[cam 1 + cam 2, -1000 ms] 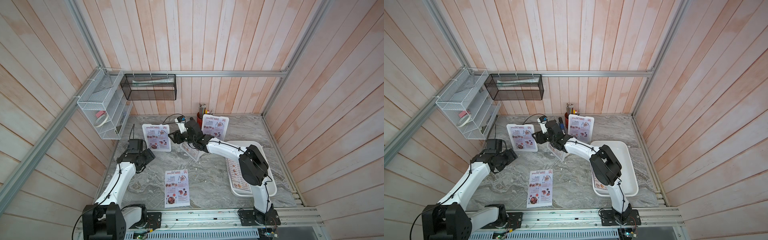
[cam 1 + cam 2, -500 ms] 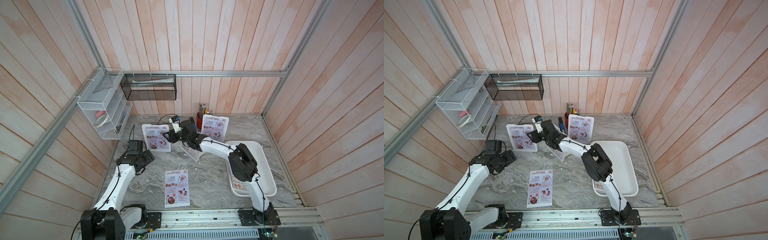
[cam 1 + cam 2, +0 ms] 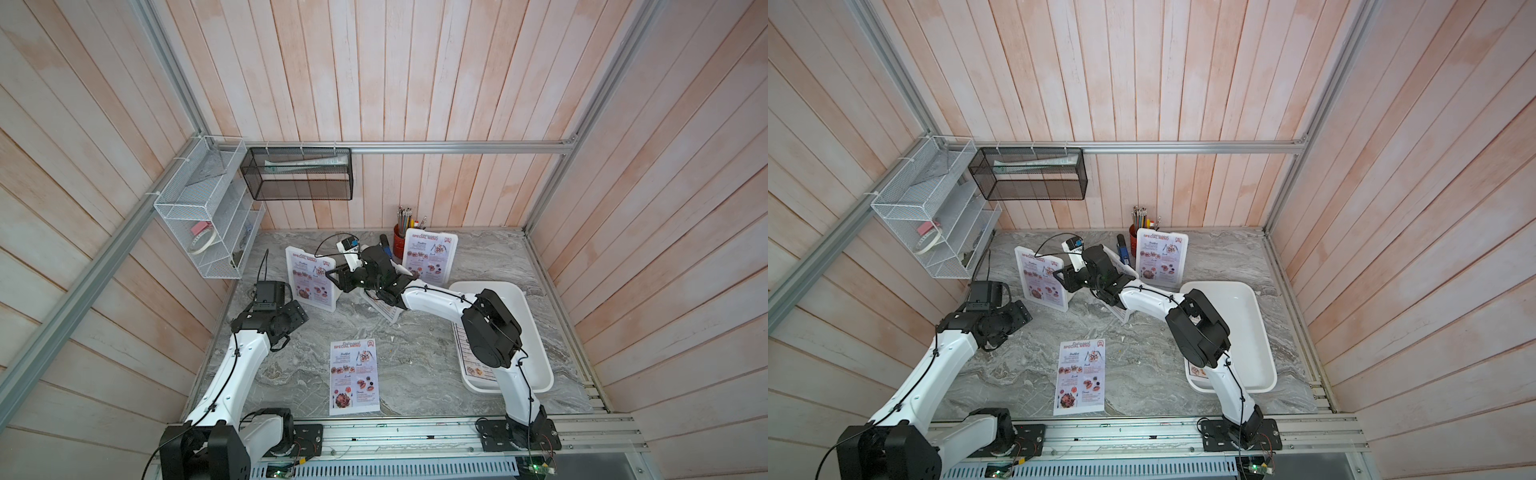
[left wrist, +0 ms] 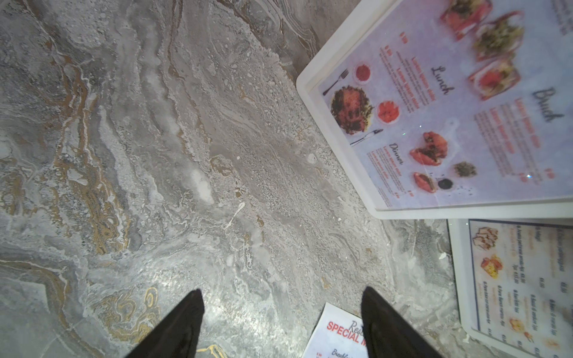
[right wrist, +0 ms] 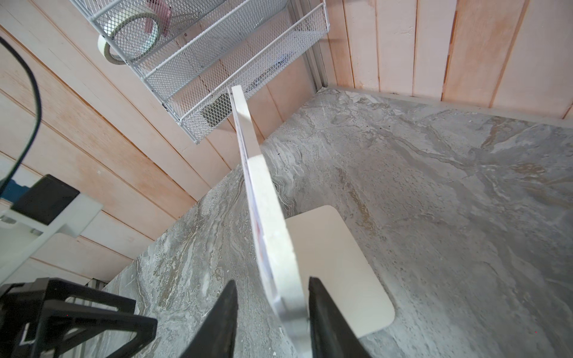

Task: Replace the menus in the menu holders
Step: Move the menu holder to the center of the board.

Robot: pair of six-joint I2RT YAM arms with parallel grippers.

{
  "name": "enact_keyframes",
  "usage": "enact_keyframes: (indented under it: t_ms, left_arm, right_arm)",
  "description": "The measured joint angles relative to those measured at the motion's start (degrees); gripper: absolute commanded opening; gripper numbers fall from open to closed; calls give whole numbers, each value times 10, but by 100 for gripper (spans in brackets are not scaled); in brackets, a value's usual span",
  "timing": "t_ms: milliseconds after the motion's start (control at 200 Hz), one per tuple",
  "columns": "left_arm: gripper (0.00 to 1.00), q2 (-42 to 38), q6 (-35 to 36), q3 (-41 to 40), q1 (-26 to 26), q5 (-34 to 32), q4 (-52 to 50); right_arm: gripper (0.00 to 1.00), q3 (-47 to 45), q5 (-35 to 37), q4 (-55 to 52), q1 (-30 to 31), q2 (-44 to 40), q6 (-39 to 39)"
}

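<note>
Three white menu holders stand on the marble table. The left one (image 3: 309, 278) and the back right one (image 3: 430, 257) show red "SPECIAL MENU" menus. The middle one (image 3: 388, 311) lies mostly under my right arm and holds a blue-bordered menu (image 4: 511, 285). A loose SPECIAL MENU sheet (image 3: 354, 376) lies flat near the front. My right gripper (image 5: 271, 280) straddles the left holder's edge (image 5: 266, 201). One finger touches its back, while a gap remains at the front. My left gripper (image 4: 282, 297) hangs open over bare table beside that holder (image 4: 434, 124).
A large white tray (image 3: 536, 332) at the right holds another menu sheet (image 3: 469, 357). A red pencil cup (image 3: 400, 245) stands at the back wall. A white wire shelf (image 3: 203, 232) and a black mesh basket (image 3: 299, 174) hang on the walls.
My right gripper has moved only a little at the left holder, and its jaws have narrowed around the edge. The left arm has hardly moved.
</note>
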Motion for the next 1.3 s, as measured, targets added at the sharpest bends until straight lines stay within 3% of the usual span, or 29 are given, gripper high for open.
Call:
enact_keyframes:
  t_ms: [440, 820, 1300]
  left_arm:
    - [82, -4, -1, 0, 0, 2, 3]
    - [82, -1, -1, 0, -7, 12, 11]
    - [82, 57, -1, 17, -59, 31, 42]
  right_arm:
    - [17, -3, 11, 24, -2, 5, 3]
    - [16, -118, 46, 19, 0, -94, 2]
    - [20, -210, 75, -9, 12, -181, -12]
